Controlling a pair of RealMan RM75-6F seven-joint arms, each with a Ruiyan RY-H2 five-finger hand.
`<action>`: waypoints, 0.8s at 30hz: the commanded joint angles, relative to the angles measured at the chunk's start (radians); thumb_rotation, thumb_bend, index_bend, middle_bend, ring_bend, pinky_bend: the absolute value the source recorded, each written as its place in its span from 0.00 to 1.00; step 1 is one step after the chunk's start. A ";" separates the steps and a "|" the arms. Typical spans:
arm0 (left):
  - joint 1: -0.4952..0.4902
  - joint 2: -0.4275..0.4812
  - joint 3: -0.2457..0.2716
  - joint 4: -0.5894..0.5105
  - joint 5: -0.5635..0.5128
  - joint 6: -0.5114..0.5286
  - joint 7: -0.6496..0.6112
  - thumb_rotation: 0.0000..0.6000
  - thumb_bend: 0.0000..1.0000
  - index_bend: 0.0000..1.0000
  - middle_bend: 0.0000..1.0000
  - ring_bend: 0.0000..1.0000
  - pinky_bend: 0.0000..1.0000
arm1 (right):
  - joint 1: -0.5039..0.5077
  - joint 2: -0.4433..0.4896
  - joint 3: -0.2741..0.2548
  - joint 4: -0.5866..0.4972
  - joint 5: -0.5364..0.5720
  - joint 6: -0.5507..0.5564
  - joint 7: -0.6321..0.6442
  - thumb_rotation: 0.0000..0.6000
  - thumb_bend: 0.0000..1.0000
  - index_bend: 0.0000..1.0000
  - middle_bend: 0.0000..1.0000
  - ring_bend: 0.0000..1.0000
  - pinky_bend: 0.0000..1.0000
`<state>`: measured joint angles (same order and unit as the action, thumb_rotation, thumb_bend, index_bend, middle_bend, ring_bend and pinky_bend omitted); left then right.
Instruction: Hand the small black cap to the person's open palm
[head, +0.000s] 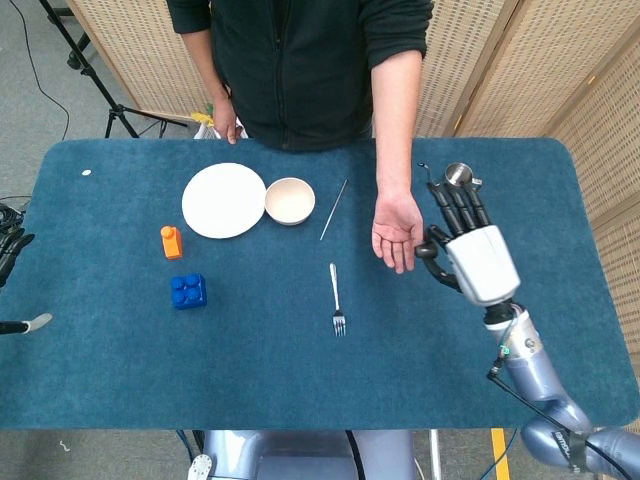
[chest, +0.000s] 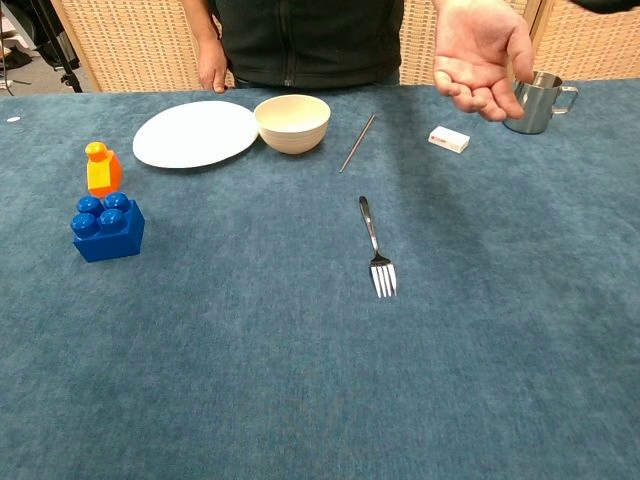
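Note:
The person's open palm (head: 397, 230) lies face up over the table's far middle; in the chest view the palm (chest: 480, 45) looks bare. My right hand (head: 470, 255) hovers just right of it, fingers stretched toward the person. Its thumb is curled in toward the palm side and pinches a small dark thing there, the small black cap (head: 427, 250), which is hard to tell from the black fingertips. The chest view shows only a dark bit of this hand, at its top right corner. My left hand (head: 8, 250) barely shows at the far left edge, off the table.
A metal cup (head: 458, 178) stands just beyond my right hand's fingertips. A small white box (chest: 448, 139) lies under the person's hand. A fork (head: 337, 300), thin stick (head: 334, 208), bowl (head: 290, 200), white plate (head: 223, 200), blue brick (head: 188, 291) and orange piece (head: 171, 241) lie further left.

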<state>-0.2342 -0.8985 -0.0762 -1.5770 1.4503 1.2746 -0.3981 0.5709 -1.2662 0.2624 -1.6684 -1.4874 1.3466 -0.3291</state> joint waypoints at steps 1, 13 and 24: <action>0.000 0.001 0.000 0.004 0.000 -0.001 -0.009 1.00 0.00 0.00 0.00 0.00 0.00 | 0.051 -0.044 0.034 -0.038 0.075 -0.061 -0.095 1.00 0.57 0.59 0.05 0.00 0.02; -0.006 0.004 0.000 0.020 0.000 -0.012 -0.040 1.00 0.00 0.00 0.00 0.00 0.00 | 0.112 -0.164 0.038 0.048 0.217 -0.133 -0.212 1.00 0.57 0.59 0.05 0.00 0.02; -0.010 0.006 0.000 0.020 -0.002 -0.018 -0.041 1.00 0.00 0.00 0.00 0.00 0.00 | 0.114 -0.145 0.042 0.011 0.266 -0.134 -0.241 1.00 0.22 0.00 0.00 0.00 0.02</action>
<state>-0.2436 -0.8930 -0.0758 -1.5571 1.4478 1.2564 -0.4389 0.6887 -1.4206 0.3019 -1.6476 -1.2248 1.2071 -0.5704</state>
